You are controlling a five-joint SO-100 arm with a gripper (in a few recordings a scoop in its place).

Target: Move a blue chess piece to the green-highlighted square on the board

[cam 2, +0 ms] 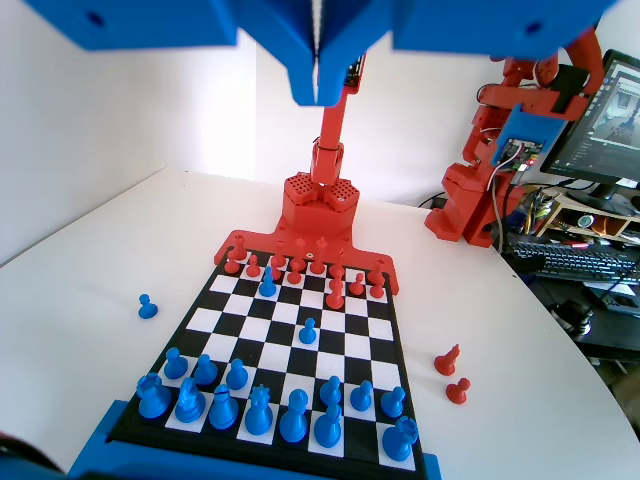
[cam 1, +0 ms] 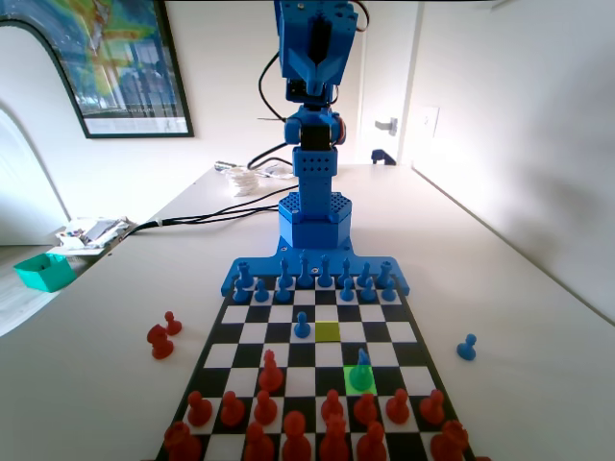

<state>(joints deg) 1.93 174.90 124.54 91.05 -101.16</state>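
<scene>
Raised high above the board, the end effector [cam 2: 317, 60] hangs from the top edge of the wrist view with its two blue jaws pressed together along a thin vertical seam and nothing between them; its upper part is cut off by the picture's edge. In the fixed view the blue arm [cam 1: 312, 144] stands upright at the far end of the board [cam 1: 235, 331], its top cropped by the frame, but the end effector itself can be made out there. The blue chess piece [cam 1: 361, 371], slim with a pointed tip, stands on the green-highlighted square [cam 1: 361, 383] in the fixed view, just in front of the red ranks at the near end and two rows nearer than the paler yellow-green square [cam 1: 329, 331]. In the wrist view the same piece [cam 2: 268, 282] sits just before the red rows at the far end of the board, partly blending with the pieces around it. A lone blue pawn [cam 1: 302, 326] stands mid-board beside the yellow-green square, and another blue pawn [cam 1: 466, 347] rests on the desk [cam 1: 509, 288] off the board's right side in the fixed view. Two red pieces [cam 1: 161, 337] lie off the board's left side there. A framed poster [cam 1: 120, 62] on the wall is cropped, its print too small to read.
</scene>
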